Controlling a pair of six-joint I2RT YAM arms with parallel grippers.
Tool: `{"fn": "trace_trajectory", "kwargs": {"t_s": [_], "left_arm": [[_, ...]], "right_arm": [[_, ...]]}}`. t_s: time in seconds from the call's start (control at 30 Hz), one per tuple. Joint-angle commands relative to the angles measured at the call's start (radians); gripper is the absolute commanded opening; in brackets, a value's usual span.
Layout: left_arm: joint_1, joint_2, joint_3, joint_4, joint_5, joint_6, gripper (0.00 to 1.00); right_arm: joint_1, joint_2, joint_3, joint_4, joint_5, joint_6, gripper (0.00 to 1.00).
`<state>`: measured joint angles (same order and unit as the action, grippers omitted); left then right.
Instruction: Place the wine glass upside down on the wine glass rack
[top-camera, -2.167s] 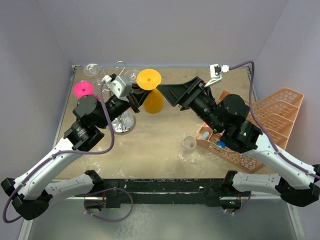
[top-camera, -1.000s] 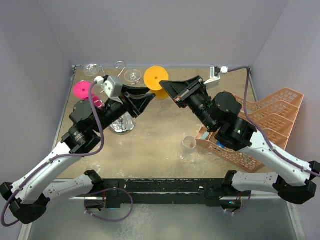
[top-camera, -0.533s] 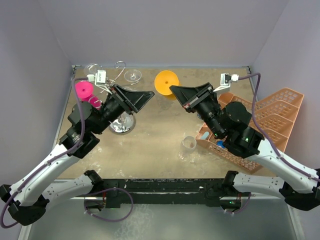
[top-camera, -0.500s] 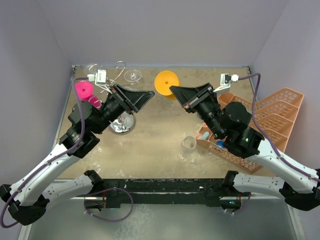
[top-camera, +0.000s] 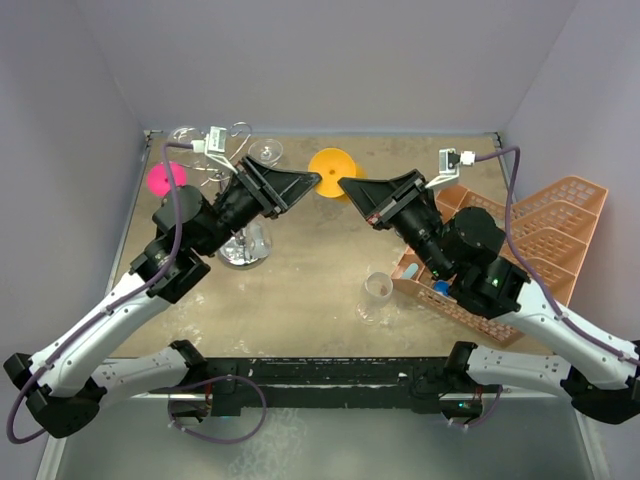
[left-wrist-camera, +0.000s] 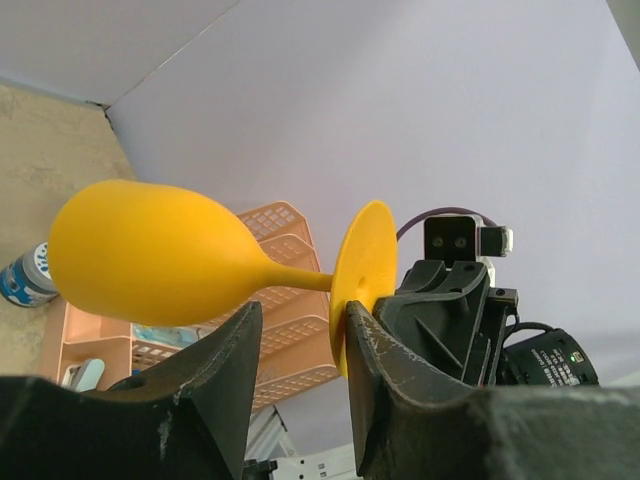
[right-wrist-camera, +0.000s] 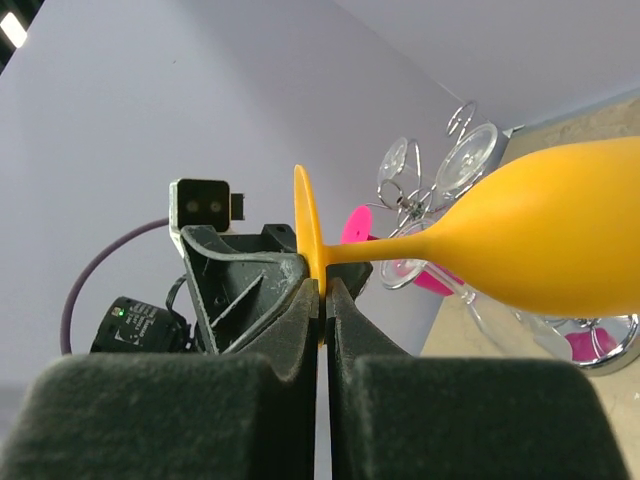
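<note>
The wine glass (top-camera: 330, 162) is yellow plastic and hangs upside down in the air above the table's back middle. My right gripper (top-camera: 346, 186) is shut on the rim of its round foot (right-wrist-camera: 306, 225), with the bowl (right-wrist-camera: 560, 230) hanging down below it. My left gripper (left-wrist-camera: 300, 330) is open, one finger on each side of the foot's rim and the right one close against the foot (left-wrist-camera: 365, 275). The chrome wine glass rack (top-camera: 243, 252) stands at the back left, partly hidden by my left arm.
A pink glass (top-camera: 165, 178) and clear glasses (top-camera: 266, 150) hang on the rack. A peach crate (top-camera: 545, 225) sits at the right, holding a blue-capped bottle (left-wrist-camera: 25, 275). A small clear cup (top-camera: 378, 287) stands beside the crate. Walls close in the back and sides.
The right gripper has taken the glass by its foot and shifted slightly right. My left gripper has turned at the foot, its jaws a little wider.
</note>
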<state>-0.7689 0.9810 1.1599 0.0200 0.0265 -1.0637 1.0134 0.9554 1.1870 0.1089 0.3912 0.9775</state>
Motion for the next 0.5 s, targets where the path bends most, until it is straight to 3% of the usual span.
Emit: {"fn": "trace_trajectory", "kwargs": {"t_s": [0.0,0.2,0.33,0.43,0.47], "left_arm": [[-0.003,0.018,0.065,0.049,0.046,-0.018,0.34],[-0.002,0.021,0.070,0.066,0.067,-0.023,0.21],[-0.003,0.031,0.083,0.083,0.086,-0.025,0.00],[-0.003,0.058,0.118,0.079,0.111,-0.026,0.00],[-0.002,0.069,0.135,0.069,0.112,-0.024,0.00]], "right_arm": [[-0.001,0.001,0.017,0.052,-0.041,-0.017,0.00],[-0.001,0.004,0.007,0.050,-0.043,-0.003,0.00],[-0.001,0.002,0.006,0.049,-0.045,0.001,0.00],[-0.001,0.000,0.005,0.047,-0.040,0.006,0.00],[-0.001,-0.002,0.005,0.041,-0.035,0.012,0.07]]}}
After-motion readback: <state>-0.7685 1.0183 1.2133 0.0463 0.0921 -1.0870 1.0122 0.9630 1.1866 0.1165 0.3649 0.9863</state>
